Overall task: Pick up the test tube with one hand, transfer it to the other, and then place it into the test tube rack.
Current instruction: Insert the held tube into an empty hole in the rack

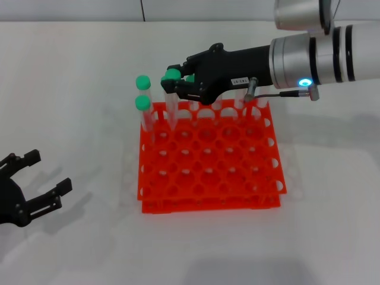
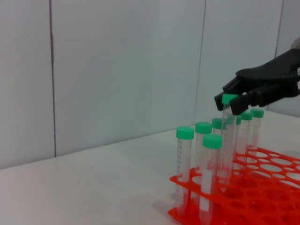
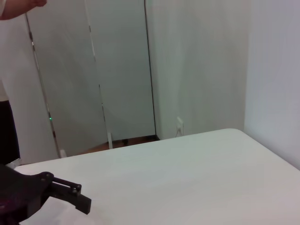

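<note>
The orange test tube rack (image 1: 209, 178) stands mid-table, and the left wrist view shows its back left corner (image 2: 262, 197). My right gripper (image 1: 174, 84), black with a white label, reaches over the rack's back left part. It is shut on the green cap of a clear test tube (image 1: 171, 105), which stands upright with its lower end down among the rack's holes. From the left wrist camera, the same gripper (image 2: 229, 103) pinches the tube (image 2: 228, 136) by its cap. My left gripper (image 1: 48, 171) rests open at the table's near left, holding nothing.
Two other green-capped tubes (image 1: 142, 83) (image 1: 142, 104) stand at the rack's back left corner, and several more (image 2: 203, 127) line its back row, partly behind the right gripper. White table (image 1: 71, 89) surrounds the rack.
</note>
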Motion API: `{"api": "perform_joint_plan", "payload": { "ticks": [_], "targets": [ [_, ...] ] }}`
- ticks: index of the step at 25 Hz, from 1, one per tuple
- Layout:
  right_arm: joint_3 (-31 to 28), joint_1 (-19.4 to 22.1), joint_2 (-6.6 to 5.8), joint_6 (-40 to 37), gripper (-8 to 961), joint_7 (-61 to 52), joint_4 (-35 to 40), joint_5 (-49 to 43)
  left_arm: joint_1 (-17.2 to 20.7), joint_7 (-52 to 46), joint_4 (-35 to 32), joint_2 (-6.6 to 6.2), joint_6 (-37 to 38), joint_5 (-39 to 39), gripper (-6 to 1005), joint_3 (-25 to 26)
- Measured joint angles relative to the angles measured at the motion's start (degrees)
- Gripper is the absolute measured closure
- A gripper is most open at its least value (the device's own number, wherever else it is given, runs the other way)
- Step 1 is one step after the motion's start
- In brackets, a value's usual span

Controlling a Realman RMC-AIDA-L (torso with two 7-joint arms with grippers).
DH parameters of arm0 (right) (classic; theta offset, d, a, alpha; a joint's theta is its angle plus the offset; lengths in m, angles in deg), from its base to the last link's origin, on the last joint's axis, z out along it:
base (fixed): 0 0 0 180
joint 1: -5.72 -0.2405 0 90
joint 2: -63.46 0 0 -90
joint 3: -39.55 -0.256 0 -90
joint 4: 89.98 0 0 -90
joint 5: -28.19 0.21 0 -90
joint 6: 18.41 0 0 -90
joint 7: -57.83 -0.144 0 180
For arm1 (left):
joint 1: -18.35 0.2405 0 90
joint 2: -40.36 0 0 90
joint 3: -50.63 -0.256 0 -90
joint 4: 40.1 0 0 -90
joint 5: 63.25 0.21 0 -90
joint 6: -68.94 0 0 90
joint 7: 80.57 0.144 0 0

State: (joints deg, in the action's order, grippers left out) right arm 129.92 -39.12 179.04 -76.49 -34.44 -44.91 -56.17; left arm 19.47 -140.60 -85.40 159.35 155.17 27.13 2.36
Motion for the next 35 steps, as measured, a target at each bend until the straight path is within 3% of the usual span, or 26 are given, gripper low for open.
{"api": "perform_joint_plan", "payload": {
  "ticks": [15,35],
  "targets": [
    [2.0,-1.7,0.09,1.9,693,-1.7,-0.6,-2.0,-0.4,0.4,0.4,-0.09,-1.0,0.0,106,0.1],
    [2.7,-1.0,0.17,2.7,694,-2.2,-0.7,-3.0,-1.1,0.5,1.2,-0.14,-1.1,0.7,106,0.1]
  ]
}}
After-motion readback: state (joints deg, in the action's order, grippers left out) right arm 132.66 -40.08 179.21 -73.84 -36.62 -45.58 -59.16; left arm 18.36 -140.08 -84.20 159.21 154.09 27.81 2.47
